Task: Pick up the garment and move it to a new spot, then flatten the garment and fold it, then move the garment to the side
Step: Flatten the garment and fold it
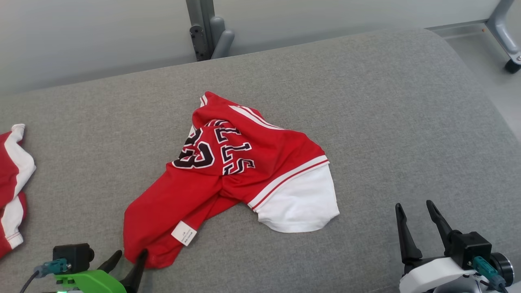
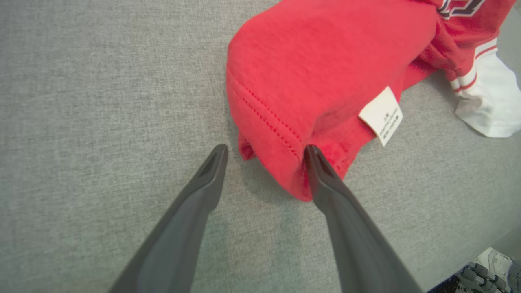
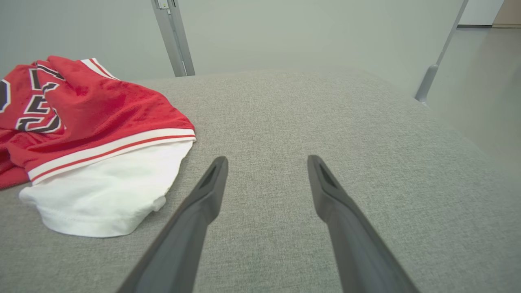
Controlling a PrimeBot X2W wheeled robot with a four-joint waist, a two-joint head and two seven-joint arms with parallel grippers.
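A: What is the biggest thing under the hands?

B: A grey fabric-covered surface (image 1: 366,101). It runs out ahead of both grippers and under them.

A: And the garment?

B: The red jersey (image 1: 252,162) lies crumpled on that surface, ahead of the left gripper (image 1: 131,253) and slanting away toward its right. Its near red corner reaches right to that gripper. In the left wrist view the hem sits in the gap between the fingers, against the one on that view's right, while the other finger stands clear of the cloth over bare grey.

A: So is the left gripper (image 2: 265,148) holding it?

B: No. Its jaws are spread wide with nothing pinched.

A: The right one?

B: The right gripper (image 1: 414,204) is spread wide too, with nothing in it, over bare surface. The jersey's white panel (image 3: 110,195) lies ahead and to the left of its fingers, near but not touching.

A: Anything else cloth?

B: A second red-and-white garment (image 1: 12,175), well off to the left gripper's left.

A: Smaller details?

B: A white label (image 2: 381,115) on the jersey, just beyond the left gripper's fingertips, to the right.
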